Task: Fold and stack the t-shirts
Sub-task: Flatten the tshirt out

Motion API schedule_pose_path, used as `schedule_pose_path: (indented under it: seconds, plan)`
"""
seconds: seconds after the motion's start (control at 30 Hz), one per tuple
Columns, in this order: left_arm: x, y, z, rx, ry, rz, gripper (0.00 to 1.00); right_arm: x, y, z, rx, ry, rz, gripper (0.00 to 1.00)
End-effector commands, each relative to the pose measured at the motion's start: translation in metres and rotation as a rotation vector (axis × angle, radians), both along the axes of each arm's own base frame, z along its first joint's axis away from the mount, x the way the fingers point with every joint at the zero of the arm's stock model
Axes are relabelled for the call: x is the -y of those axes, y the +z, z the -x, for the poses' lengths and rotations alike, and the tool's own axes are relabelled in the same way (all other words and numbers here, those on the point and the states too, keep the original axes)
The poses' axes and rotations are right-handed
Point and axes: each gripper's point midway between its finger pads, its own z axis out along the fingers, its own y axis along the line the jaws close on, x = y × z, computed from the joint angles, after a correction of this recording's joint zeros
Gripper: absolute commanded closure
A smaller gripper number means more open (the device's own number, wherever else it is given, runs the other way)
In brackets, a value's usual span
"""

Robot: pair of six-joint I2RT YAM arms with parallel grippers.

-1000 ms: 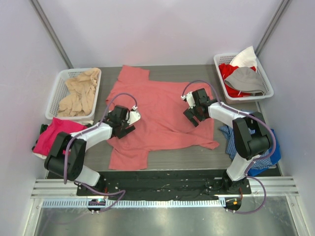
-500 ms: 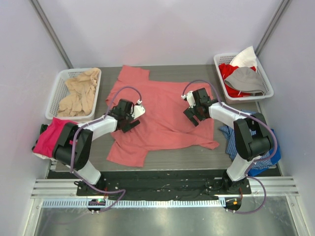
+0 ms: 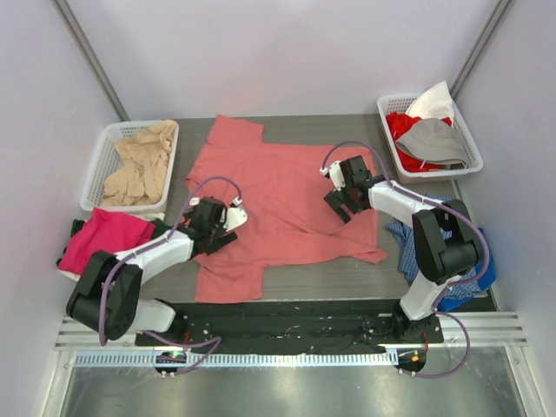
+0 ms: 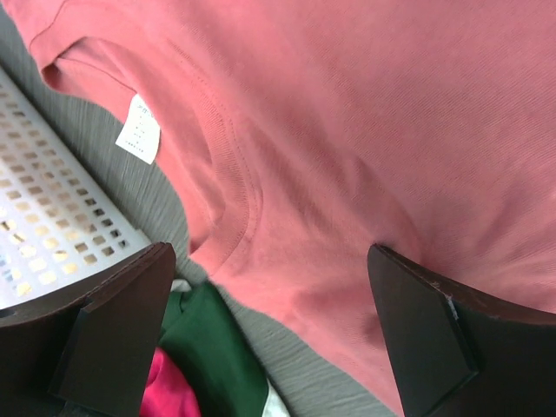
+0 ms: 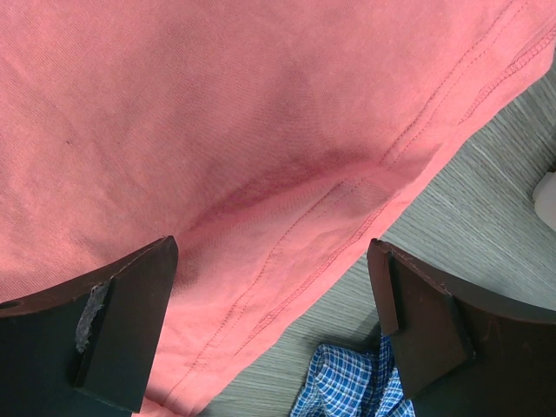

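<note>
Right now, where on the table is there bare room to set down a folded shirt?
Bare table shows along the far edge, behind the salmon t-shirt up to the right basket, and in a narrow strip between its near edge and the black base plate. Crowded: left basket and pink shirt on the left, plaid cloth on the right.

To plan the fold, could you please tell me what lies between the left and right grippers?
Only the salmon-red t-shirt, spread out; the top view shows its cloth running unbroken from the left gripper to the right gripper.
</note>
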Motion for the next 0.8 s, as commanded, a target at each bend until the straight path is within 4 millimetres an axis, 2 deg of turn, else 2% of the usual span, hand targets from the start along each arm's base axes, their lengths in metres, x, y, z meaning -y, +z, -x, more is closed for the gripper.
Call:
schedule_pose_path:
  seconds: [0.0,0.1,0.2,0.3,0.37,0.4,0.47,0.57,0.6,0.67,0.7,0.77]
  plan:
    - [-0.012,0.001,0.009,-0.007,0.011,-0.05,0.0,-0.007,0.03,-0.013,0.091,-0.007,-0.038,0.0]
    - [-0.011,0.011,0.005,0.022,0.024,-0.039,0.0,-0.006,0.031,-0.012,0.087,-0.008,-0.034,0.0]
    - [-0.008,0.028,-0.005,0.075,0.046,-0.012,0.0,-0.01,0.036,-0.008,0.097,0.007,-0.061,0.0]
    - [0.001,0.06,-0.02,0.155,0.068,0.052,0.0,-0.013,0.045,0.001,0.095,0.025,-0.088,0.0]
    - [0.006,0.075,-0.026,0.194,0.084,0.102,0.0,-0.011,0.058,0.005,0.114,0.021,-0.09,0.0]
    - [0.01,0.091,-0.03,0.232,0.086,0.137,0.0,-0.008,0.061,0.01,0.12,0.015,-0.089,0.0]
    - [0.017,0.102,-0.035,0.256,0.086,0.189,0.0,-0.007,0.074,0.017,0.144,0.029,-0.104,0.0]
    - [0.025,0.114,-0.042,0.276,0.101,0.249,0.0,-0.007,0.069,0.047,0.014,0.097,-0.097,0.01]
    - [0.027,0.118,-0.045,0.283,0.104,0.262,0.0,-0.001,0.065,0.065,-0.062,0.109,-0.072,0.03]
    - [0.031,0.117,-0.05,0.284,0.101,0.266,0.0,0.005,0.064,0.087,-0.124,0.152,-0.052,0.05]
    - [0.033,0.12,-0.054,0.296,0.102,0.275,0.0,0.013,0.058,0.106,-0.186,0.182,-0.015,0.07]
    - [0.036,0.116,-0.059,0.285,0.108,0.28,0.0,0.025,0.057,0.122,-0.215,0.203,0.03,0.09]
